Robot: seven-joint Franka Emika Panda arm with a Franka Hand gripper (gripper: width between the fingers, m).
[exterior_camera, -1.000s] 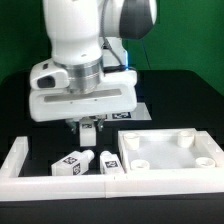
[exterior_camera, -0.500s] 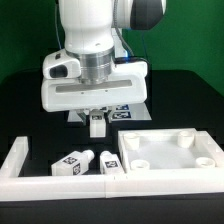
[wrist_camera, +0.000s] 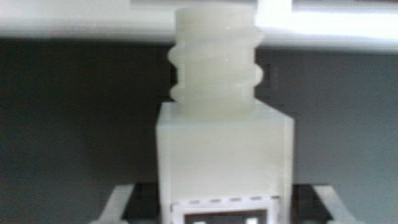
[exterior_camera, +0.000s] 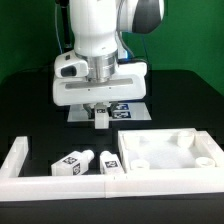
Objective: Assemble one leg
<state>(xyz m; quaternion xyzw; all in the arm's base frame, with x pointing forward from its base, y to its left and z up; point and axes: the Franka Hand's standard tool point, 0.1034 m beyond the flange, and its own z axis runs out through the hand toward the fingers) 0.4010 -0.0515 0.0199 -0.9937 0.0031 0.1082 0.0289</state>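
As the white robot arm has travelled toward the exterior view's right over the last second, its two-finger gripper (exterior_camera: 100,112) has carried the small, chunky white plastic leg (exterior_camera: 101,119) along, fingers clamped on the leg's square body. The leg is held level by the thin flat white marker board (exterior_camera: 131,108), apparently lifted off the table. In the wrist view its ribbed screw end points away from the hand, with a black-and-white tag on the near face. It now sits nearer the large white square panel with round sockets (exterior_camera: 172,152), though not yet over it. Two look-alike white pegs (exterior_camera: 70,163) lie untouched beside the white fence (exterior_camera: 18,160). Transport seems well underway, and setting the leg down on the table and letting go likely comes next.
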